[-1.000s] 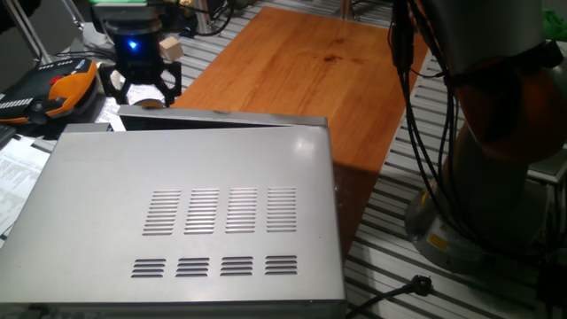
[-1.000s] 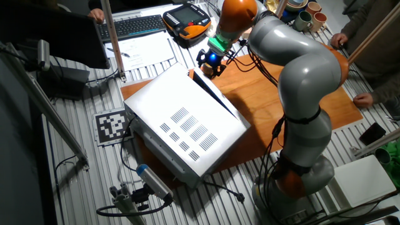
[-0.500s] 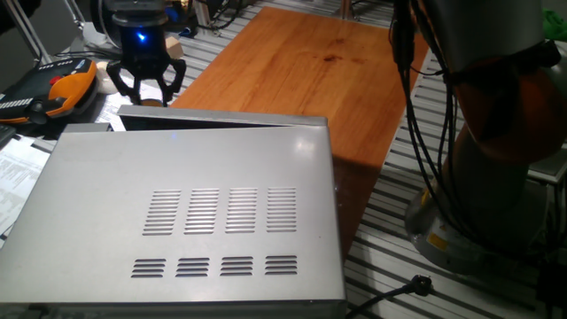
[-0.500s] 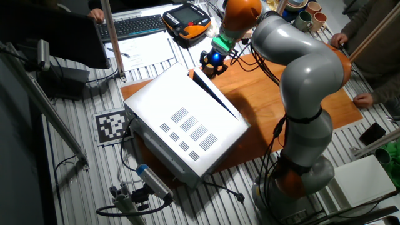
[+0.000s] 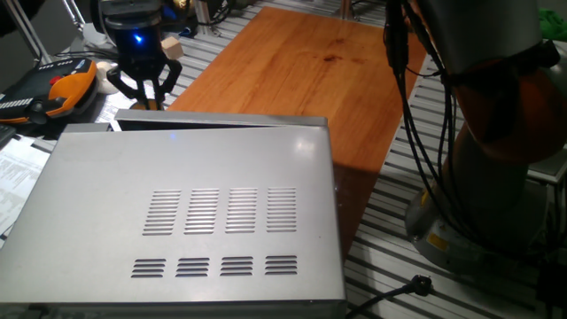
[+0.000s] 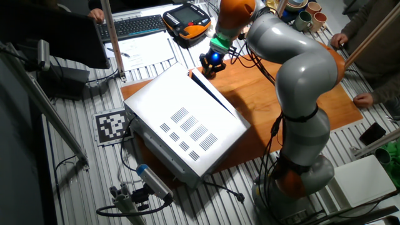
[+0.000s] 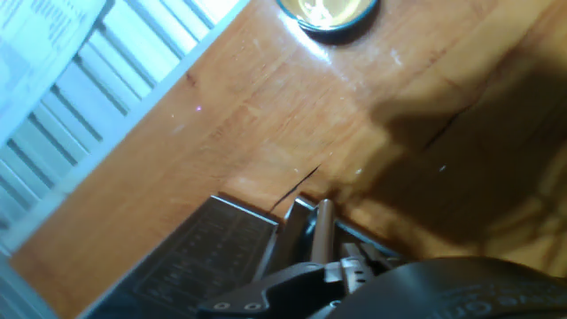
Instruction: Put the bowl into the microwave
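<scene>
**Gripper at the far edge of the microwave, bowl not in hand**

While the bowl sits on the wooden board at the top edge of the hand view, the gripper hangs just past the microwave, fingers drawn close with the door handle between them. That closed pose at the door suggests it is working the door, not the bowl. Around it lie a teach pendant, a keyboard and papers. The door's position is unclear.

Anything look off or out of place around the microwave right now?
Nothing spilled or damaged. The large silver-grey microwave sits skewed across the wooden tabletop. The small golden-yellow bowl is on the wood, not inside.
</scene>
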You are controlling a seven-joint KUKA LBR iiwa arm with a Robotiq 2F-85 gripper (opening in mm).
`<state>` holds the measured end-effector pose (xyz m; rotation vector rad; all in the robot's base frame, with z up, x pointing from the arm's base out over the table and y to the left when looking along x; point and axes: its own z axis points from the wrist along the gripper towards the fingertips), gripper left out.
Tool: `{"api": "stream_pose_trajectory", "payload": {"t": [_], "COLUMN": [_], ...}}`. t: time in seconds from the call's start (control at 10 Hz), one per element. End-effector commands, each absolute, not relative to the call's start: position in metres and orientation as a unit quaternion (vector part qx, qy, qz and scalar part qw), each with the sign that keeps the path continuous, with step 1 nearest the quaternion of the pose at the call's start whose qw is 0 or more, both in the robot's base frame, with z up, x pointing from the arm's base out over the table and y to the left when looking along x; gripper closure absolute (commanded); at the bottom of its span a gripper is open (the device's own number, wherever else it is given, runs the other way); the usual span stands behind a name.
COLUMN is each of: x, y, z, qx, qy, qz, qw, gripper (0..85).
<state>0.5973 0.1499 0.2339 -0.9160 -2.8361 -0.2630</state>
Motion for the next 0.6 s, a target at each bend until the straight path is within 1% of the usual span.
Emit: {"api": "stream_pose_trajectory", "payload": {"t": [0.0, 0.1, 0.2, 0.5], "x": [0.5974, 0.5974, 0.5974, 0.5974], "y": [0.1496, 0.1496, 0.1496, 0.1496], "z": [0.2337, 0.2337, 0.2337, 0.2337], "qx": [-0.265, -0.257, -0.250, -0.260], "qy": [-0.957, -0.960, -0.962, -0.953], "qz": [-0.085, -0.086, -0.092, -0.119], "qw": [0.077, 0.069, 0.066, 0.099], "gripper": [85.0, 85.0, 85.0, 85.0]}}
